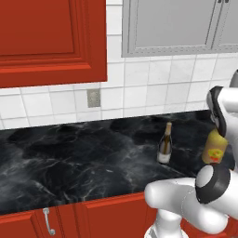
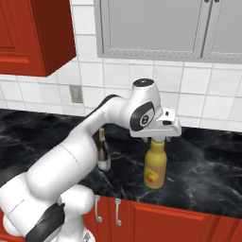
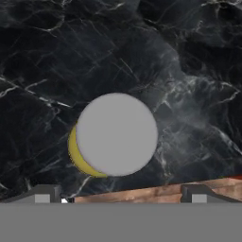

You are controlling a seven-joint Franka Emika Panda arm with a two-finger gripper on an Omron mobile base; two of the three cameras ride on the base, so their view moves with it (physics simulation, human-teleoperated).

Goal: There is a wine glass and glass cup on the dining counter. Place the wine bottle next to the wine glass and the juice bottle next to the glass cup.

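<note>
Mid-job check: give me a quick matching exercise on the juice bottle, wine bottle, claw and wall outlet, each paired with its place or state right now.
Column one:
1. juice bottle
2. wine bottle
3. claw
4. wall outlet

Column two:
A. open, poised over a bottle cap
B. set in the white tile wall, below the red cabinet
C. upright on the black counter, straight under the claw
D. upright on the black counter, beside the arm, nothing above it

Pairs: 1-C, 2-D, 3-A, 4-B
</note>
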